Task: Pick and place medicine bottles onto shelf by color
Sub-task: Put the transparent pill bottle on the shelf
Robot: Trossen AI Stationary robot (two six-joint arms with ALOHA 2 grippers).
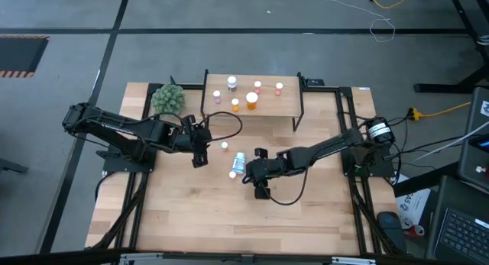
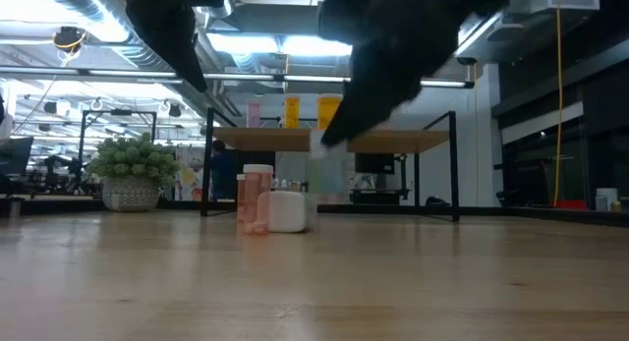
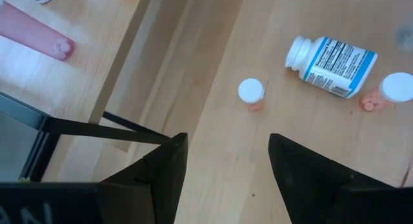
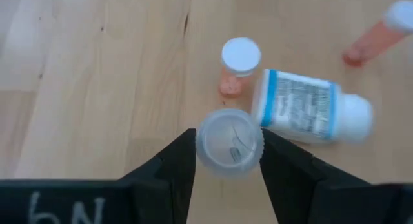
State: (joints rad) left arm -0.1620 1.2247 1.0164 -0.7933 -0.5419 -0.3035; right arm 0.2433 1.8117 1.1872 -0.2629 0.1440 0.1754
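Mid-table, right gripper (image 4: 227,161) angled down, fingers pinching a clear bottle (image 4: 229,143); three other bottles (image 4: 240,61) nearby.

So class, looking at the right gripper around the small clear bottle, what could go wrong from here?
1. The right gripper holds the small clear round bottle only near its fingertips, so it might slip out.
2. The white blue-labelled bottle lying on its side and a small orange white-capped bottle sit very close, so a finger may knock them.

Grey floor (image 1: 229,36); ceiling strip lights (image 2: 59,31) glowing.
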